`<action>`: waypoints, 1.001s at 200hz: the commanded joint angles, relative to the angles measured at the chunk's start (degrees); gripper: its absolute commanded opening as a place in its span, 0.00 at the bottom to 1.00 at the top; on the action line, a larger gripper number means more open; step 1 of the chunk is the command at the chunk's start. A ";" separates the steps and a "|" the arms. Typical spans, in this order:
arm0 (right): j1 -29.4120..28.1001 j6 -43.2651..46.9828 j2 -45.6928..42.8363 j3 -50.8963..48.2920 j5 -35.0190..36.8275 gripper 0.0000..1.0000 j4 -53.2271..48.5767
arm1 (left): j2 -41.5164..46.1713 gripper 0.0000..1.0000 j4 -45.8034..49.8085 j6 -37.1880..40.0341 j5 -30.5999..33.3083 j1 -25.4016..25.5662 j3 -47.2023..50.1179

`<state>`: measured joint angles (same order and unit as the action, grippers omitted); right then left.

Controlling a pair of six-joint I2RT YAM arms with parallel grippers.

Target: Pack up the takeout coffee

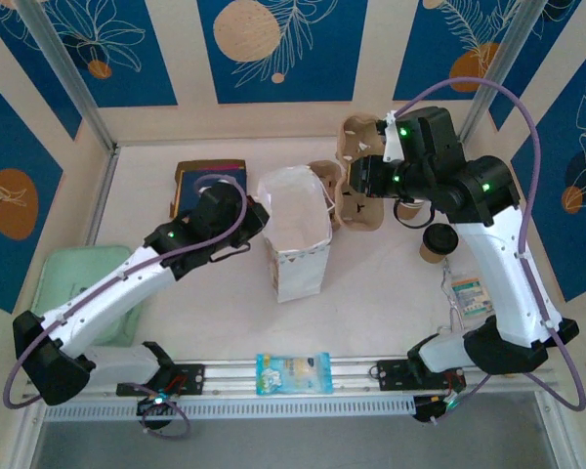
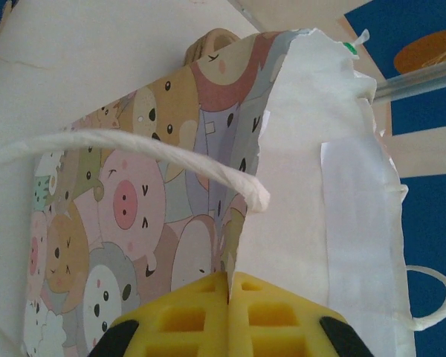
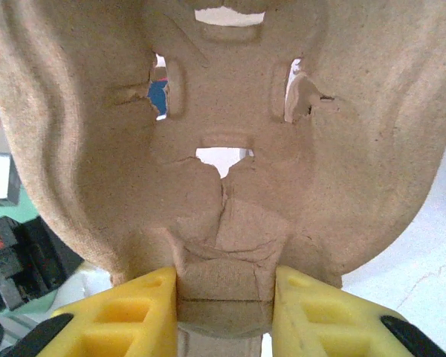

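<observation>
1. The table carries everything but the cup carrier. Nothing on it looks packed yet, so the task is judged to be at an early stage.
2. The white paper bag stands upright at the middle of the table with its mouth facing up. One outer face is printed with cartoon animals. No cup can be seen inside it from above.
3. A moulded pulp cup carrier is held just beside the bag's right side. Its wells appear empty in the right wrist view.
4. The left gripper is pressed together on the bag's upper edge, with the paper wall pinched between the yellow fingers. It is judged that the mouth is being kept open by this grip.
5. The right gripper is clamped on a ridge of the carrier, with one finger against each side.
6. The takeout coffee, a small kraft-brown paper cup with a dark top, stands on the table beside the right arm. It is to the right of the carrier, apart from it, and well apart from the bag.
7. What is left, as judged: the cup is to be seated, probably in the carrier, and lowered into the bag.
</observation>
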<state>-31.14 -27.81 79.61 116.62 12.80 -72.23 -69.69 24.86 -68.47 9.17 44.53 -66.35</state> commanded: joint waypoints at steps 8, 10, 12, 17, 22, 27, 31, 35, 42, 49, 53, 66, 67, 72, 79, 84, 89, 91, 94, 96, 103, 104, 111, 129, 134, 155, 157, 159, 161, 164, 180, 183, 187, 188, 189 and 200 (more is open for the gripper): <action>-1.71 0.30 2.09 2.93 -1.42 0.32 -2.52 | 2.29 0.01 -3.19 -4.97 2.64 0.99 2.33; -1.84 0.30 2.18 2.92 -1.43 0.32 -2.51 | 2.35 0.02 -3.29 -4.98 2.57 1.01 2.42; -2.00 0.30 2.27 3.05 -1.34 0.32 -2.58 | 2.36 0.03 -3.32 -4.85 2.53 1.09 2.44; -2.31 0.30 2.53 3.24 -1.14 0.32 -2.65 | 2.38 0.07 -3.25 -4.64 2.29 1.25 2.55; -2.66 0.30 2.71 3.34 -0.90 0.32 -2.72 | 2.41 0.11 -3.16 -4.37 2.05 1.42 2.54; -3.00 0.30 2.91 3.35 -0.72 0.32 -2.70 | 2.37 0.17 -3.24 -4.01 1.79 1.59 2.58; -3.20 0.22 3.09 3.43 -0.63 0.32 -2.74 | 2.28 0.21 -3.15 -3.88 1.59 1.67 2.57; -3.43 0.17 3.17 3.44 -0.52 0.32 -2.74 | 2.20 0.25 -3.02 -3.65 1.36 1.77 2.50; -3.79 0.12 3.48 3.52 -0.37 0.32 -2.74 | 2.19 0.31 -2.80 -3.08 1.12 2.00 2.37; -4.06 0.04 3.70 3.61 -0.23 0.32 -2.74 | 2.23 0.37 -2.42 -2.16 1.03 2.13 2.04; -4.31 0.04 3.83 3.69 -0.15 0.32 -2.74 | 2.35 0.40 -2.12 -1.49 1.15 2.25 1.82; -4.84 0.06 4.31 4.08 0.18 0.32 -2.96 | 2.78 0.48 -1.12 1.83 1.88 2.78 0.61; -4.87 0.05 4.32 4.11 0.20 0.32 -2.94 | 2.84 0.49 -1.00 2.14 1.98 2.81 0.52; -5.05 0.11 4.49 4.39 0.41 0.32 -3.08 | 2.96 0.51 -0.45 3.13 2.46 3.14 0.04; -5.29 0.13 4.79 4.69 0.62 0.32 -3.18 | 3.28 0.54 0.35 4.74 3.42 3.44 -0.65; -5.46 0.21 5.02 4.96 0.63 0.32 -3.34 | 3.41 0.56 1.09 5.69 3.98 3.67 -1.12; -5.57 0.27 5.23 5.29 0.80 0.32 -3.46 | 3.55 0.57 1.83 6.51 4.46 3.64 -1.64; -5.64 0.29 5.27 5.42 0.82 0.32 -3.63 | 3.61 0.57 2.07 6.90 4.63 3.74 -1.80; -5.73 0.30 5.43 5.64 0.85 0.32 -3.74 | 3.64 0.58 2.33 7.37 4.85 3.75 -2.04; -5.77 0.30 5.57 5.75 0.94 0.32 -3.83 | 3.67 0.58 2.55 7.73 4.95 3.75 -2.14; -6.03 0.30 5.85 6.14 1.10 0.32 -4.09 | 3.83 0.58 3.17 8.79 5.06 3.79 -2.65; -6.08 0.30 5.88 6.20 1.14 0.32 -4.12 | 3.80 0.58 3.31 8.97 5.06 3.76 -2.74; -6.34 0.39 6.15 6.63 1.24 0.32 -4.30 | 3.86 0.59 4.05 9.87 5.24 3.80 -3.19; -6.98 0.39 6.76 7.29 1.60 0.32 -4.67 | 3.86 0.59 4.84 12.40 4.86 3.76 -4.36; -7.17 0.39 6.93 7.59 1.68 0.32 -4.78 | 3.71 0.60 5.07 13.24 4.66 3.76 -4.82; -7.87 0.56 7.89 8.84 2.02 0.32 -5.48 | 3.22 0.60 5.83 16.23 3.98 3.73 -6.90; -7.95 0.56 8.03 9.01 1.98 0.32 -5.54 | 3.24 0.61 5.73 16.41 3.87 3.79 -7.03; -8.01 0.57 8.15 9.16 1.97 0.32 -5.64 | 3.27 0.61 5.51 16.71 3.74 3.74 -7.04; -8.05 0.57 8.22 9.29 1.97 0.32 -5.75 | 3.25 0.61 5.23 16.97 3.57 3.74 -7.13; -8.14 0.57 8.42 9.51 2.01 0.32 -5.77 | 3.32 0.61 4.75 17.45 3.36 3.72 -7.15; -8.66 0.64 9.43 10.63 1.96 0.32 -6.24 | 3.85 0.62 2.73 19.29 2.37 3.79 -7.41; -8.80 0.70 9.69 10.90 1.89 0.32 -6.32 | 3.92 0.62 2.50 19.79 2.26 3.75 -7.59; -8.97 0.74 9.94 11.11 1.96 0.32 -6.54 | 4.02 0.62 2.66 20.24 2.33 3.74 -8.05; -9.00 0.74 10.03 11.23 1.96 0.32 -6.62 | 4.03 0.62 2.74 20.45 2.38 3.73 -8.12; -9.02 0.79 10.12 11.33 1.97 0.32 -6.66 | 4.03 0.62 2.83 20.68 2.45 3.72 -8.28; -9.49 0.91 11.09 12.20 1.88 0.32 -7.18 | 3.96 0.65 4.49 23.03 3.45 3.69 -10.29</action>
<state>-39.59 -27.81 89.08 126.23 14.57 -77.43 -66.81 28.64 -51.83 12.29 47.83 -72.51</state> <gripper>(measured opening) 0.321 0.628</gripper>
